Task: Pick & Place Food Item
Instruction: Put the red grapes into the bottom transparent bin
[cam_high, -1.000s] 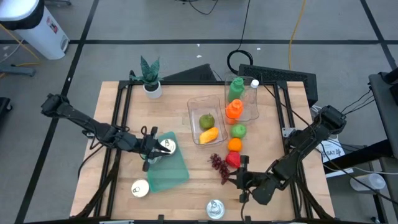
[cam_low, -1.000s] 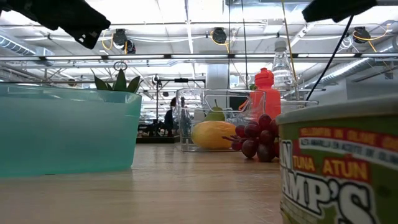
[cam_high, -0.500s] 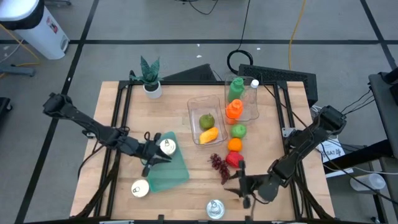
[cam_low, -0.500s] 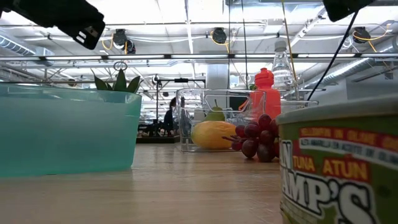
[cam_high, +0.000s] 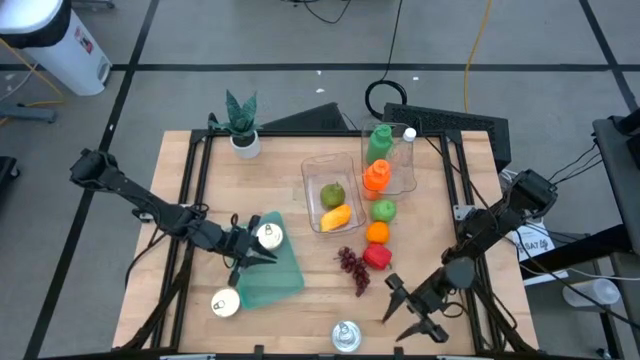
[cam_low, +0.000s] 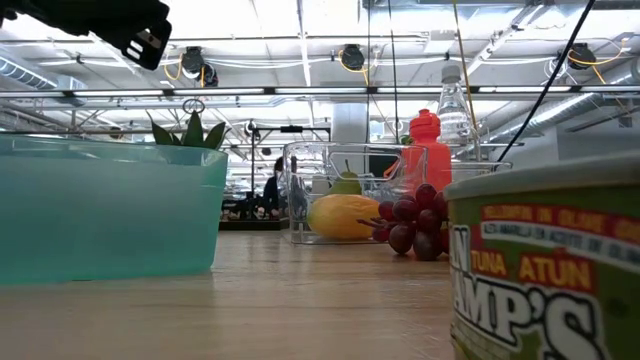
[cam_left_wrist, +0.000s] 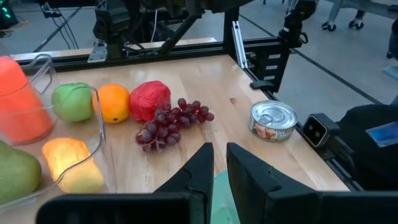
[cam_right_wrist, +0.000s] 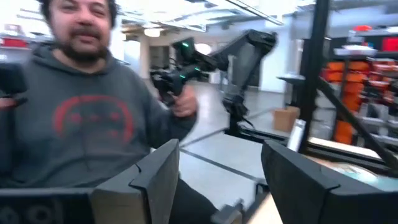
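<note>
Left gripper (cam_high: 250, 256): over the teal bin (cam_high: 268, 262), fingers nearly together with only a thin slot between them in the left wrist view, nothing held.
Right gripper (cam_high: 410, 312): near the front edge of the table, fingers part open and empty; in the right wrist view they aim level into the room at a person in a grey hoodie (cam_right_wrist: 81, 118), not down at the board.
Food items: grapes (cam_high: 351, 268) and the red fruit (cam_high: 375, 256) lie just beyond the right fingers, toward the table's middle; orange (cam_high: 377, 232) and green apple (cam_high: 383, 210) line up farther on.
Clear tray (cam_high: 318, 168): already holds a pear (cam_high: 332, 194) and a yellow fruit (cam_high: 336, 217); well beyond the right fingertips.
Cans: tuna can (cam_high: 345, 336) sits beside the right fingers at the front edge; another can (cam_high: 225, 302) lies nearer than the left fingers, beside the bin.
Step in hand (judgement): the right arm looks to be moving away from the grapes and the red fruit, toward the can at the front edge; which item it will take is not certain.
Doing it well: pitch the wrist down first so the fingers face the table, centre the open jaws over one item only, and come in from above so nothing beside it is nudged.
Risk: grapes are a loose, soft bunch; if they are picked later, closing on the stem mass with light pressure should avoid crushing or shedding berries.
</note>
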